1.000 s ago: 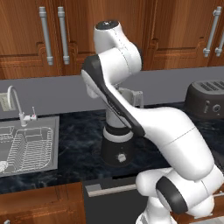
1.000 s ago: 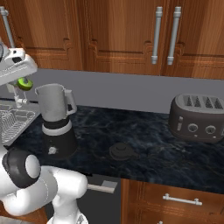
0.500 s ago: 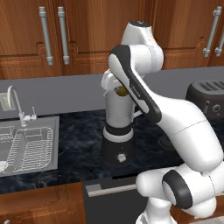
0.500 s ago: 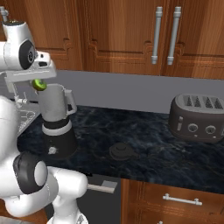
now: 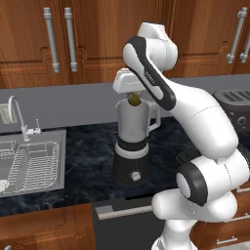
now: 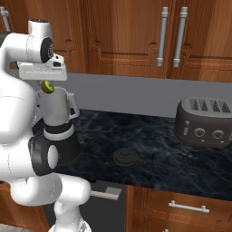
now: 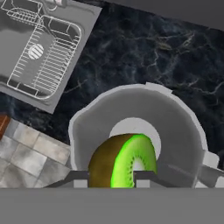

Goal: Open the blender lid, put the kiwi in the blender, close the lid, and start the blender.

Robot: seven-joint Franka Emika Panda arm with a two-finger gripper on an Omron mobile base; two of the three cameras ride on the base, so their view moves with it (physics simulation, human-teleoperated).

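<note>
The blender (image 5: 132, 146) stands on the dark counter, its clear grey jar open at the top. My gripper (image 5: 133, 97) hangs straight over the jar's mouth, shut on the kiwi (image 5: 133, 99). In the hand view the kiwi (image 7: 124, 160) shows its green cut face and brown skin, held above the open jar (image 7: 140, 131). From the right the kiwi (image 6: 48, 86) sits just above the jar's rim (image 6: 55, 95). The blender lid (image 6: 126, 157), a round black cap with a centre knob, lies on the counter to the right of the blender.
A dark toaster (image 6: 205, 122) stands at the counter's right end. A steel sink (image 5: 27, 161) with a rack and a tap (image 5: 19, 117) lies left of the blender. Wooden cabinets (image 6: 136, 36) hang above.
The arm has swung right and carried the kiwi from left of the blender to directly over the open jar. The grip has stayed shut.
</note>
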